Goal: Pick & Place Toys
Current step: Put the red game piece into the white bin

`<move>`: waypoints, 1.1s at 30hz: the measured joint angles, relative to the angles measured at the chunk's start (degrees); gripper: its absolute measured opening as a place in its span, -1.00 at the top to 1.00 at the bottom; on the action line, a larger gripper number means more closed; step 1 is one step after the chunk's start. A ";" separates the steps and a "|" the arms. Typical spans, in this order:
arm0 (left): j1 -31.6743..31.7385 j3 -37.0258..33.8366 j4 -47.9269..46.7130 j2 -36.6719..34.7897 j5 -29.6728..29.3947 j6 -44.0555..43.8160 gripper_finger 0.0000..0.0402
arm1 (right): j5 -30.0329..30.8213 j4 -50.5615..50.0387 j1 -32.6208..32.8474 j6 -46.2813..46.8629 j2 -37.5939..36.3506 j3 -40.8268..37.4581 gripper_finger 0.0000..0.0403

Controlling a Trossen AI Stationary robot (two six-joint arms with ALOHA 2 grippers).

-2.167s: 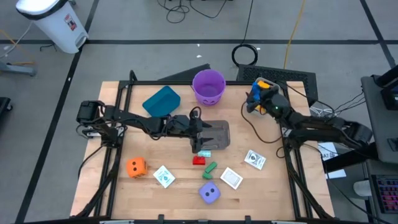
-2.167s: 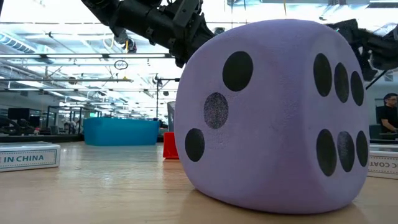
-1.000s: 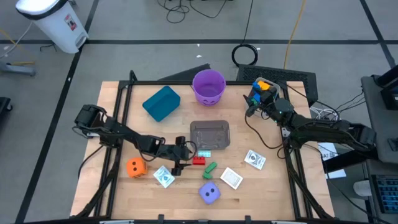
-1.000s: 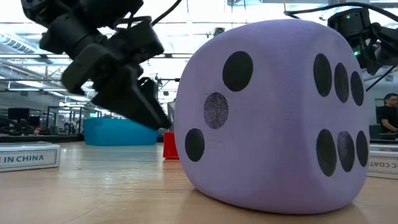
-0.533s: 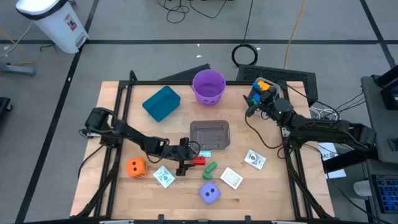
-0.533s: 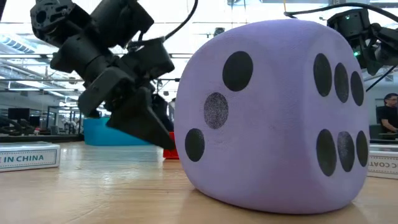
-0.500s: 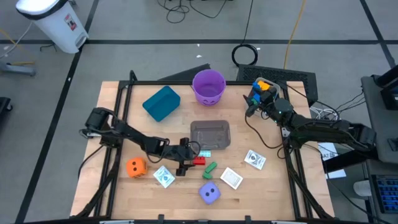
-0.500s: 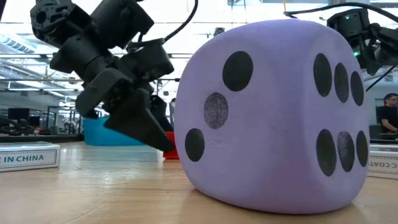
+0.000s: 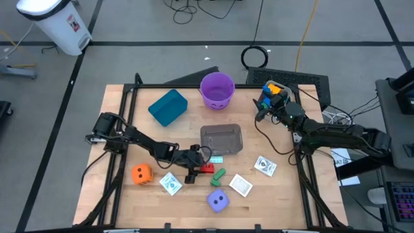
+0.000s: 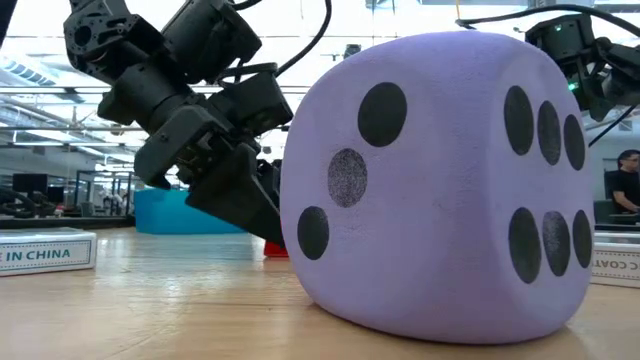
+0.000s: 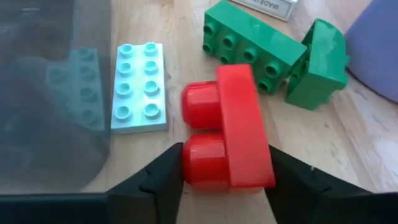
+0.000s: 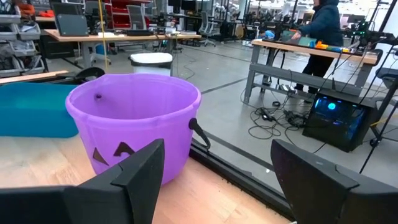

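A red block (image 9: pixel 207 167) lies on its side on the table, studs toward the far edge, also seen close up as the red block (image 11: pixel 227 134). My left gripper (image 9: pixel 198 169) reaches in from the left, slanting down, with its fingers closing on the block's near end. Two green blocks (image 11: pixel 273 53) and a light blue plate (image 11: pixel 138 84) lie just past it. My right gripper (image 12: pixel 217 186) waits open at the far right, facing the purple bucket (image 12: pixel 134 124). My left gripper is closing its two fingers around the red block at the end nearest the wrist. One finger (image 11: pixel 163 177) is beside a round stud (image 11: pixel 194 163), the other (image 11: pixel 287 180) beside the flat opposite face (image 11: pixel 266 167). The fingers slant down from the table's left. The block rests on the table.
A clear tub (image 9: pixel 221 140) stands just beyond the blocks. A purple die (image 9: pixel 218 200), an orange die (image 9: pixel 141 173) and white cards (image 9: pixel 171 184) (image 9: pixel 240 185) (image 9: pixel 264 166) lie along the near half. A teal bin (image 9: pixel 168 107) and the purple bucket (image 9: pixel 217 89) stand at the back.
My left gripper has moved toward the table's near edge and sunk toward the red block, tipping further downward; its fingers now stand at the block's two sides. The block has stayed where it was.
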 joint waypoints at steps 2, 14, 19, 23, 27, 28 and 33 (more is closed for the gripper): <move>0.02 0.00 -0.27 0.00 1.03 -0.77 0.14 | 0.00 -0.05 0.00 -0.02 -0.02 0.00 -0.33; -2.37 -0.02 -9.05 -11.18 -1.22 -1.86 0.05 | 0.00 0.09 0.02 0.01 -0.02 0.00 -0.33; -3.41 -0.02 -6.84 -18.22 -8.85 -2.12 0.12 | -0.68 0.08 0.02 0.16 -0.02 0.00 -0.33; -1.54 1.90 -5.93 -23.35 -16.44 0.09 0.12 | -7.45 0.41 0.00 2.39 -0.01 0.00 -0.33; 0.35 5.96 -5.81 -24.79 -16.82 5.51 0.05 | -18.70 2.68 0.02 4.94 -0.02 0.00 -0.33; 0.73 6.88 -5.87 -24.68 -16.71 6.54 0.05 | -21.82 3.25 0.02 5.17 -0.02 0.00 -0.33; 3.04 9.11 -7.71 -21.93 -16.79 6.74 0.13 | -36.07 4.65 3.24 5.10 0.12 0.00 -0.33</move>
